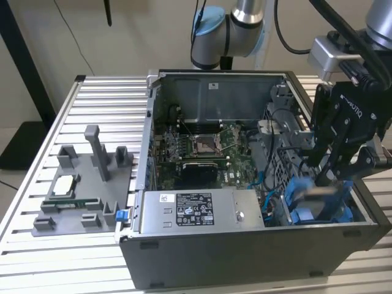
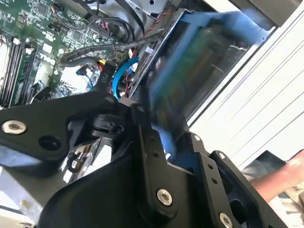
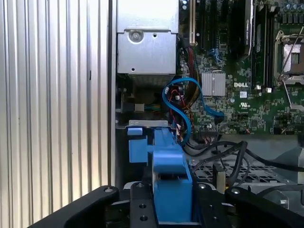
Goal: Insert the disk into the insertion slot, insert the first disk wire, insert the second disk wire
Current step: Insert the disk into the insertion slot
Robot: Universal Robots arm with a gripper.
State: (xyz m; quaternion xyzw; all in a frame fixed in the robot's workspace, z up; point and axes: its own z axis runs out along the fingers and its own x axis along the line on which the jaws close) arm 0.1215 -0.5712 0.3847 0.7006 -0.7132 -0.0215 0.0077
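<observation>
**Item – the disk** (image 1: 320,197) (image 3: 168,156): a bright blue plastic carrier frame with a silver body inside it, which showed only as a blur in the exterior view. In the second wrist view a greenish face lay within the blue.

**Location:** the corner of the open computer case (image 1: 214,251) at the exterior view's right. The disk stood tilted at the insertion slot (image 1: 285,199) of the dark grey drive cage. How deep it sat could not be told.

**Gripper** (image 1: 327,177): its black fingers (image 3: 140,209) had let go of the blue frame – the frame was loose between them in the first wrist view.

**Nearby:** a blue data cable (image 3: 183,109) looped just beside the frame, above the green motherboard (image 3: 237,95). The case rested on a slatted aluminium table (image 1: 92,92).
</observation>
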